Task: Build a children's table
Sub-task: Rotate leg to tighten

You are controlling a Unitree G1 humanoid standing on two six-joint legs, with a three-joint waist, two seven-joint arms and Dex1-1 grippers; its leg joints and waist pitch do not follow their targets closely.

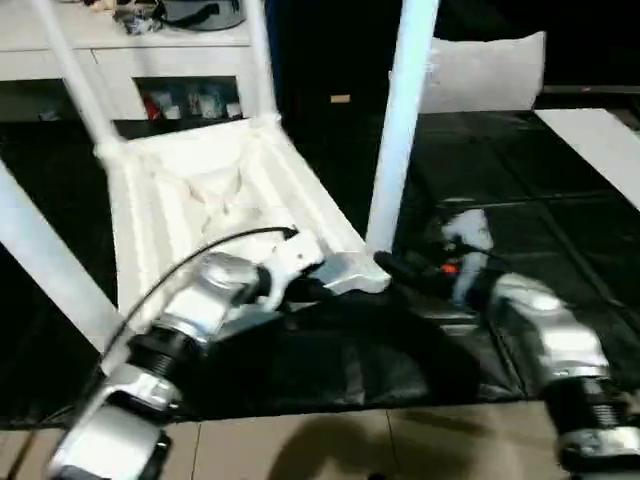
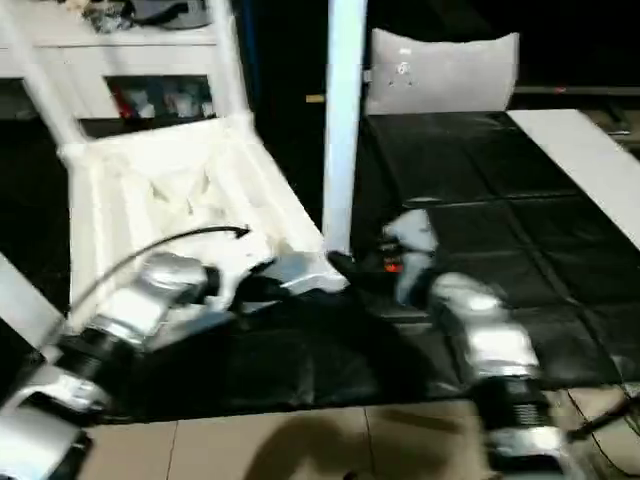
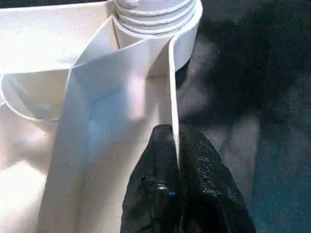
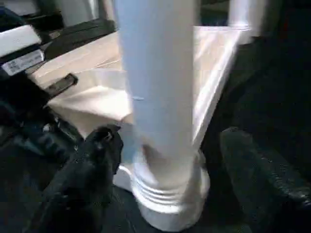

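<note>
Upright leg [image 4: 158, 97] at twelve o'clock between spread right gripper [image 4: 170, 179] fingers; left gripper [image 3: 177, 167] pinching tabletop [image 3: 73, 97] rim, seemingly steadying.

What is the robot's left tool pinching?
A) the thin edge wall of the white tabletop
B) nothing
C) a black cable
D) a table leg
A: in the left wrist view, the left tool has its two black fingers closed on the thin upright wall of the tabletop, just below the corner socket.
</note>
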